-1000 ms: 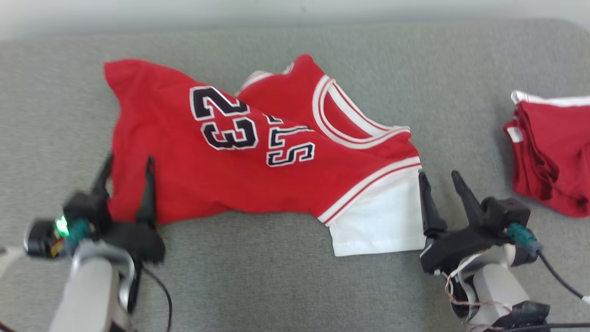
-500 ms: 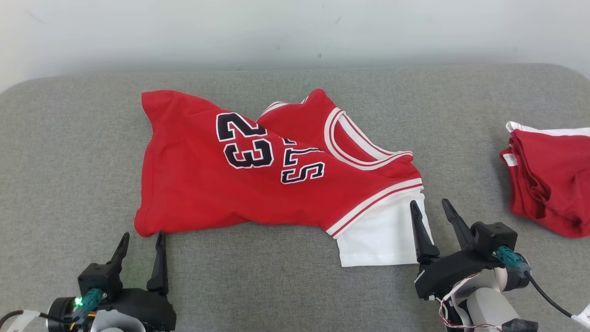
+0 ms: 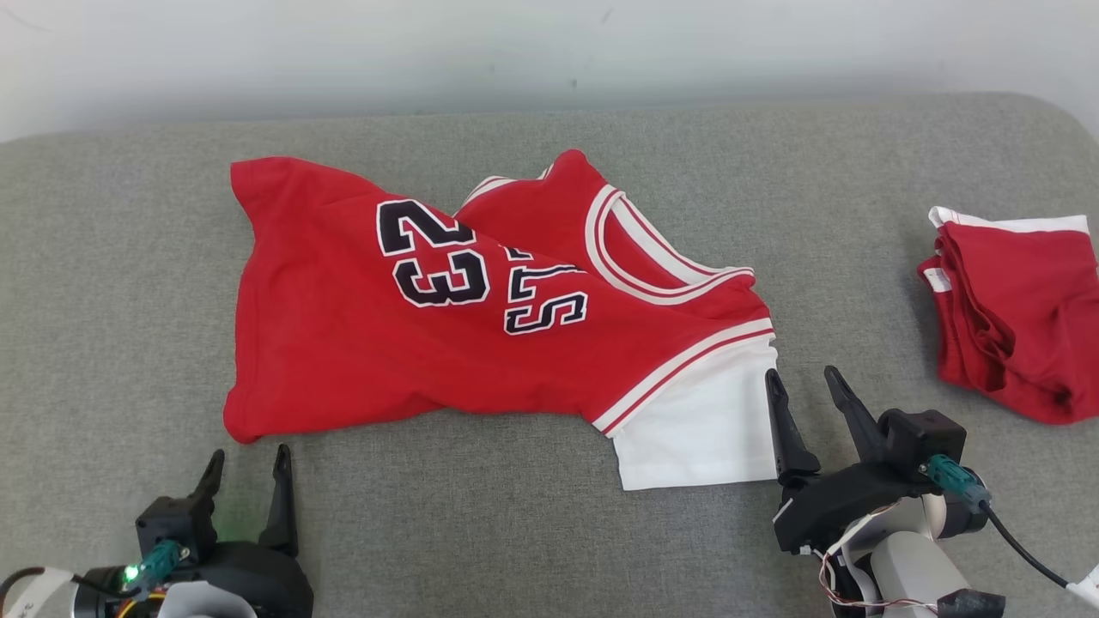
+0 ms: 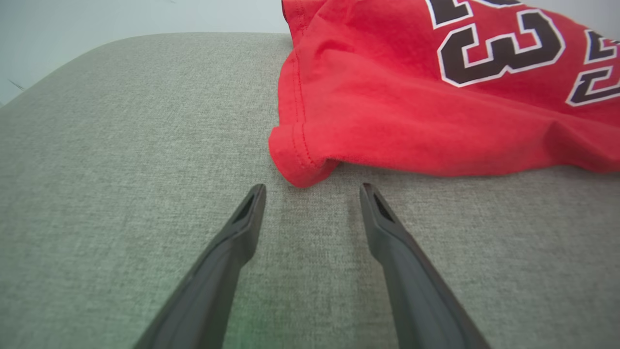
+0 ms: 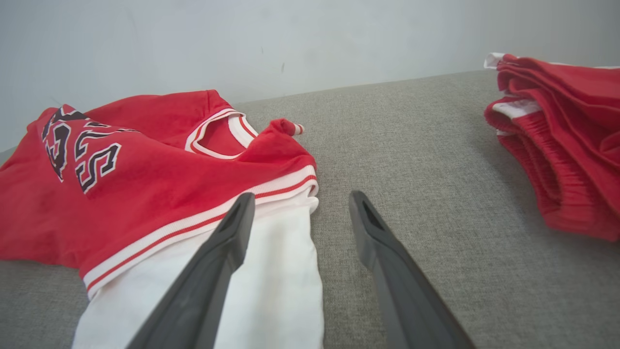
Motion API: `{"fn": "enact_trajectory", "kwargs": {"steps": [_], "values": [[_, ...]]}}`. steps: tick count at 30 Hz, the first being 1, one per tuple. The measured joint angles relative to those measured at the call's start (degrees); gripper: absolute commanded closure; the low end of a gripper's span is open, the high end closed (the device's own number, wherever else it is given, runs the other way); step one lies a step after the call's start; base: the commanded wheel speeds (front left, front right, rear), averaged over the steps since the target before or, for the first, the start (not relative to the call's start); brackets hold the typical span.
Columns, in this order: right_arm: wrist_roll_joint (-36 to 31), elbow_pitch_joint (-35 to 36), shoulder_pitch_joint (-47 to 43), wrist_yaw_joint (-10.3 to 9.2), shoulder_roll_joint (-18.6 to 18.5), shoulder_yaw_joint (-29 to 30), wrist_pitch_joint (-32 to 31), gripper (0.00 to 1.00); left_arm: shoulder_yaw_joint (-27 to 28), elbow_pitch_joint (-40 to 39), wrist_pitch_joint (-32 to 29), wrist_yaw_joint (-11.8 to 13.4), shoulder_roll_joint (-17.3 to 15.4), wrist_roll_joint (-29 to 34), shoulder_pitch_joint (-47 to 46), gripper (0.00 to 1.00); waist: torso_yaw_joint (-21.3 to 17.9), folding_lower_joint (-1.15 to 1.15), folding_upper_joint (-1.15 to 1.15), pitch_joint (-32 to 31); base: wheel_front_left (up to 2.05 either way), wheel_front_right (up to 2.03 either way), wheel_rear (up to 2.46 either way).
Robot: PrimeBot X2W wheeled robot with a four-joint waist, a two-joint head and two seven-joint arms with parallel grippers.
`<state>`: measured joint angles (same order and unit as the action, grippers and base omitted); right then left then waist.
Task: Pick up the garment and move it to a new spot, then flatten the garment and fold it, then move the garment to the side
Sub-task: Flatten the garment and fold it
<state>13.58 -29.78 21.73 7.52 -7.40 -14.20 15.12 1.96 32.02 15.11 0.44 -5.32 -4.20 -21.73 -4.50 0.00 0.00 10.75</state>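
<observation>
The garment [image 3: 361,335] is a red jersey with a black "23", white-trimmed armholes and a white sleeve, lying rumpled in the middle of the grey cushion [image 3: 129,283]. My left gripper [image 3: 247,462] stands open just short of the jersey's near left corner, seen as a rounded red fold [image 4: 300,160] ahead of the fingertips [image 4: 254,198] in the left wrist view. My right gripper [image 3: 802,384] is open at the white sleeve's [image 3: 695,429] right edge. In the right wrist view one finger [image 5: 232,232] lies over the sleeve [image 5: 286,271] and the other over bare cushion.
A second red garment [image 3: 1013,309], bunched and partly folded, lies at the cushion's right edge; the right wrist view shows this pile [image 5: 566,145] to the right. A pale wall [image 3: 515,51] runs behind the cushion. Bare grey fabric lies along the near side.
The head camera has shifted, so the whole picture moved. My left gripper has drawn back from the jersey's near left corner and now stands clear of it. The right gripper stays at the sleeve.
</observation>
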Motion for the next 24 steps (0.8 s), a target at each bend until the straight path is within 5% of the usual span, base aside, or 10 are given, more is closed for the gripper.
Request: {"fn": "enact_trajectory", "kwargs": {"steps": [8, 9, 10, 12, 24], "values": [[0.1, 0.1, 0.9, 0.00, -0.1, -0.2, 0.0, 0.00, 0.4, 2.0, 0.0, -0.1, -0.7, 0.9, -2.8, 0.03, -0.9, 0.00, 0.00, 1.3, 0.00, 0.00, 0.00], [0.1, 0.1, 1.1, 0.00, -0.1, -0.3, 0.0, 0.00, 0.3, 2.1, 0.0, -0.4, -0.8, 1.2, -3.3, 0.22, -1.0, 0.01, 0.00, 1.4, 0.00, 0.00, 0.00], [0.1, 0.2, 1.1, 0.00, -0.1, -0.3, 0.0, 0.00, 0.3, 2.2, 0.0, -0.4, -0.8, 1.2, -3.6, 0.60, -1.1, 0.01, 0.00, 1.6, 0.00, 0.00, 0.00], [0.1, 0.1, 1.2, 0.00, -0.2, -0.2, 0.0, 0.00, 0.2, 2.4, 0.0, -0.7, -1.0, 1.4, -3.7, 1.00, -1.3, 0.01, 0.00, 1.8, 0.00, 0.00, 0.00], [0.0, -0.9, 0.1, 0.00, 0.1, 1.3, 0.0, 0.00, -2.4, -6.4, 0.0, -1.4, -2.7, 4.6, -2.1, 1.00, 1.0, 0.00, 0.00, 0.6, 0.00, 0.00, 0.00]]}}
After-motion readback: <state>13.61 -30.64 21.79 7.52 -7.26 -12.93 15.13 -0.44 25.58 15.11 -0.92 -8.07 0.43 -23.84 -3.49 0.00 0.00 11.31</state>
